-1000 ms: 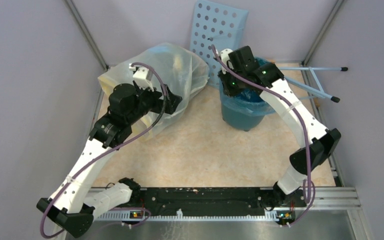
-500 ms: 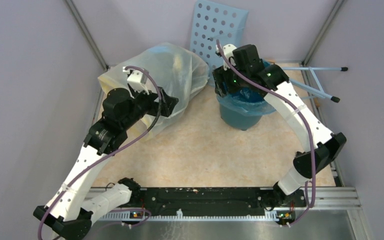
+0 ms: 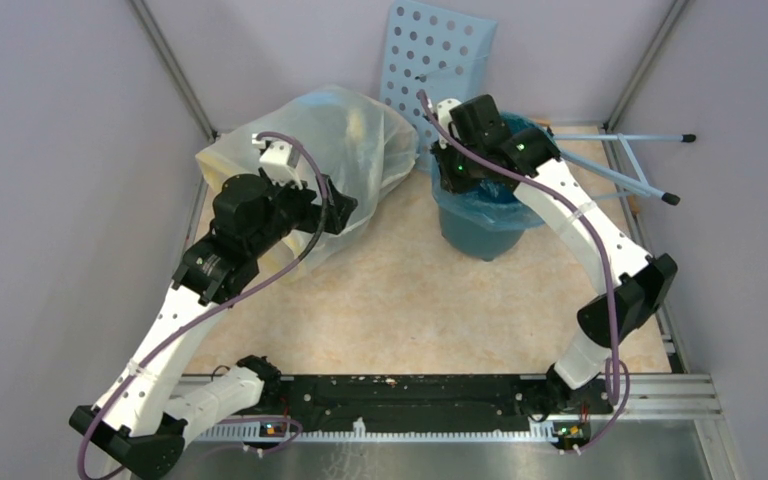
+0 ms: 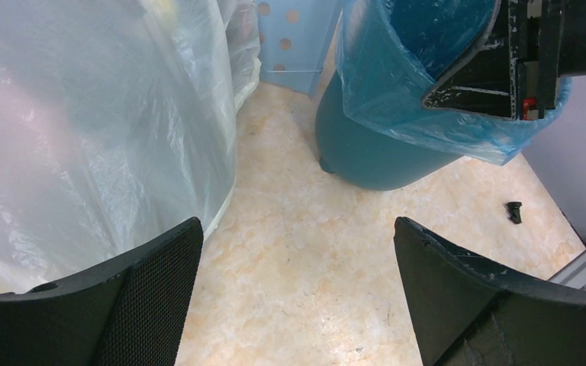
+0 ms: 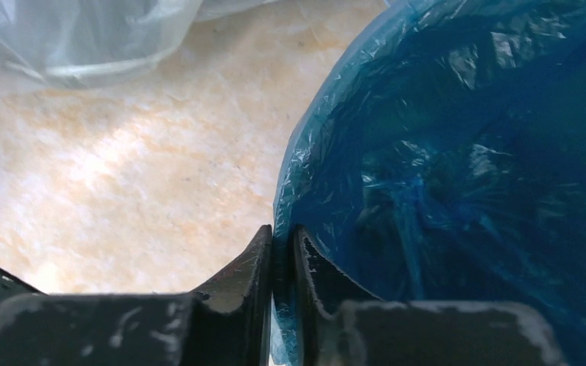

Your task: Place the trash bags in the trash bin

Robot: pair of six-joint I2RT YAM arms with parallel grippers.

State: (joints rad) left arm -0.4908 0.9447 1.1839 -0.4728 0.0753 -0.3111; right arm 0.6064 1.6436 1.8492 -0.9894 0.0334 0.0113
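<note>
The dark-teal trash bin (image 3: 480, 238) stands at the back right and also shows in the left wrist view (image 4: 374, 164). The light-blue trash bag (image 3: 468, 205) lines it and drapes over the rim (image 4: 404, 114). My right gripper (image 3: 450, 172) is at the bin's left rim, shut on the bag's edge (image 5: 281, 236), with crinkled blue plastic (image 5: 442, 152) to its right. My left gripper (image 3: 343, 213) is open and empty (image 4: 297, 252), high over the floor, left of the bin.
A large whitish translucent bag (image 3: 335, 140) lies at the back left, close to my left gripper (image 4: 84, 114). A pale-blue perforated panel (image 3: 440, 60) leans on the back wall. Light-blue rods (image 3: 640, 170) lie right of the bin. A small black piece (image 4: 513, 211) lies on the floor.
My right gripper stayed almost in place at the bin's rim with the bag edge. My left arm moved only slightly.
</note>
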